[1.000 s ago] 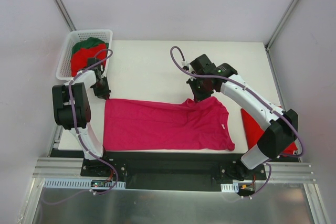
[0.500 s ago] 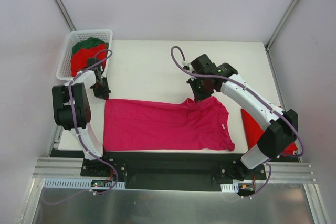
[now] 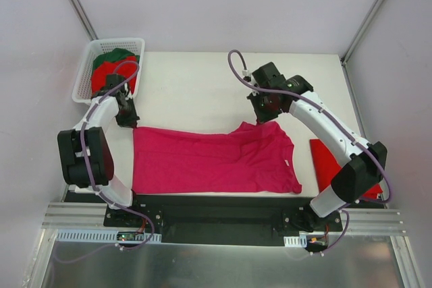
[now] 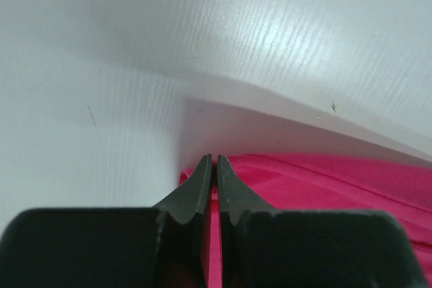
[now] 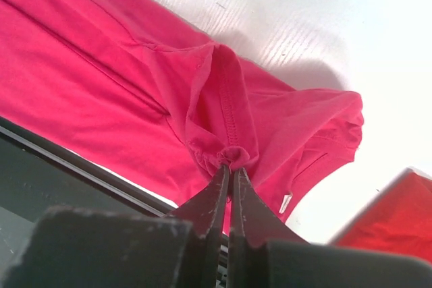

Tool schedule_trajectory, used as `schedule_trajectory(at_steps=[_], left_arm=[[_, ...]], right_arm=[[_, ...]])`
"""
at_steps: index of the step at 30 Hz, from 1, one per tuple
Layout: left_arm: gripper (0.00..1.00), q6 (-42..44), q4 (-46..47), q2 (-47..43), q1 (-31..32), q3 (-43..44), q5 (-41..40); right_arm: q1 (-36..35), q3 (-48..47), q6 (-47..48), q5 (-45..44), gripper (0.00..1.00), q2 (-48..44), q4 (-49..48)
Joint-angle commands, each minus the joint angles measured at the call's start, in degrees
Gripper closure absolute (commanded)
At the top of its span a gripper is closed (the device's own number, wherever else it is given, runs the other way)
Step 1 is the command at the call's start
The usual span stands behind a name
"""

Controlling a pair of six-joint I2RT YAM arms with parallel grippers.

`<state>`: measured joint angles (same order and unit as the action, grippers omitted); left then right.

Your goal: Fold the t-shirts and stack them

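The magenta t-shirt [image 3: 209, 160] lies spread across the near part of the white table [image 3: 196, 92]. My left gripper [image 3: 128, 122] is shut on its far left corner; in the left wrist view the gripper [image 4: 214, 161] has pink cloth [image 4: 324, 180] in the thin gap between its fingers. My right gripper [image 3: 264, 118] is shut on the far edge near the collar, which rises a little. In the right wrist view the gripper [image 5: 231, 168] pinches a bunched knot of the shirt [image 5: 135, 99]. A folded red t-shirt [image 3: 327, 163] lies at the right edge, also in the right wrist view [image 5: 398, 220].
A white lattice basket [image 3: 84, 75] stands at the far left corner, holding a red t-shirt [image 3: 111, 72] and a dark green one [image 3: 116, 54]. The table's near edge meets a black rail [image 3: 216, 207]. Grey walls close in both sides.
My right gripper has moved a little right and farther back, pulling the shirt's far edge with it. My left arm's elbow has swung left; its gripper stays at the corner.
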<state>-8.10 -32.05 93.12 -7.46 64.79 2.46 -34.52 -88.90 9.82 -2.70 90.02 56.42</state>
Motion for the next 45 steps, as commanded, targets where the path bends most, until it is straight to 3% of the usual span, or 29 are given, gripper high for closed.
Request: schedule_trajectory(at_steps=[1,14,29,45], left_arm=[[1.00,-1.48,-2.66,-5.58,0.61,-1.07,-0.35],[1.00,-1.31,-5.74,-11.65,0.78,-2.13,-2.28],[1.00,-0.43,-8.29,-5.50,0.78,9.47,-5.18],[1.00,0.89,-8.55,-0.22,0.70,12.37,-6.85]], right_arm=[[0.95,-2.33,0.81,-2.22,0.99,-1.16,2.29],[4.11,-5.04,1.16,-4.51,0.99,1.38,2.29],[6.13,-14.36,1.51,-3.98,0.99,6.66,4.04],[7.72,-22.27,2.04,-4.07,0.99,11.06,5.10]])
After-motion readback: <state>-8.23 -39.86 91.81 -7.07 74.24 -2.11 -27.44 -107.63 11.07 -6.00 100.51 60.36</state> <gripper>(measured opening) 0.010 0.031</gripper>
